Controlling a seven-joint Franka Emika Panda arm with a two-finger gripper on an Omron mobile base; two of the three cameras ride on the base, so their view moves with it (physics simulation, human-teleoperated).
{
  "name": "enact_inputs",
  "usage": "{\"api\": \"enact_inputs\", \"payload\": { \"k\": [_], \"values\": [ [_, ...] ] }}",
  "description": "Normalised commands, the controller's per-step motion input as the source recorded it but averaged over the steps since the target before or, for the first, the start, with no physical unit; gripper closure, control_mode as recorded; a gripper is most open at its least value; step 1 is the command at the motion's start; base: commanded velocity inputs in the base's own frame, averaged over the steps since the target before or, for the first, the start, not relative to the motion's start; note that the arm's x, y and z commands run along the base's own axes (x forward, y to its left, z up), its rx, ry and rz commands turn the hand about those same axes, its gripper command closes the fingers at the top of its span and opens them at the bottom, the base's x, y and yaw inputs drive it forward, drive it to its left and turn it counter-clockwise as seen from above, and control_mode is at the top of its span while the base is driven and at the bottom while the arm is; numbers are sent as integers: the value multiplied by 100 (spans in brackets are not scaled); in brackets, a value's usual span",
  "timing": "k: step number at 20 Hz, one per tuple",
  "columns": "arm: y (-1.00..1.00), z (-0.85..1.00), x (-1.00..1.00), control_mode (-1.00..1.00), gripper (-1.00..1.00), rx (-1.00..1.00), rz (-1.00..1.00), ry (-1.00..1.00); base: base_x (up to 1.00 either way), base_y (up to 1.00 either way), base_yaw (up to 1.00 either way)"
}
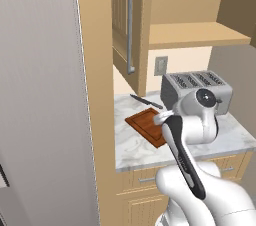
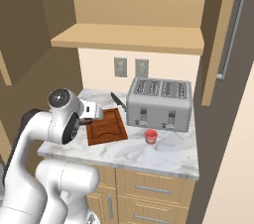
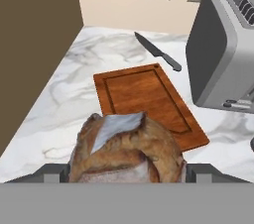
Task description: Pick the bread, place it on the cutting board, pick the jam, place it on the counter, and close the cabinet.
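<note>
Bread (image 3: 126, 151) sat grasped between my gripper's (image 3: 127, 172) widely spread fingers above the near end of the cutting board (image 3: 146, 100), and I judged it light, soft and crushable, best held gently across its wide middle.

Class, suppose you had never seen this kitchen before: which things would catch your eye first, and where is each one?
First comes the bread, large in the hand view between the gripper fingers, held above the near end of the cutting board. Next is the silver toaster at the back of the counter, with the red jam jar in front of it. Above, the cabinet stands open.
</note>
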Motion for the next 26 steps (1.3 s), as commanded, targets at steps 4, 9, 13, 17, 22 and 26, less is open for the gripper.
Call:
{"api": "enact_inputs", "payload": {
  "k": [4,9,13,17,22,26],
  "values": [
    [0,-21,26,-100,100,-2,0,0,0,0,0],
    [0,-21,26,-100,100,-2,0,0,0,0,0],
    [0,-18,23,-100,100,0,0,0,0,0,0],
    [0,-14,13,-100,100,0,0,0,0,0,0],
    [0,-16,3,-100,100,0,0,0,0,0,0],
    [0,-24,0,-100,100,0,0,0,0,0,0]
  ]
}}
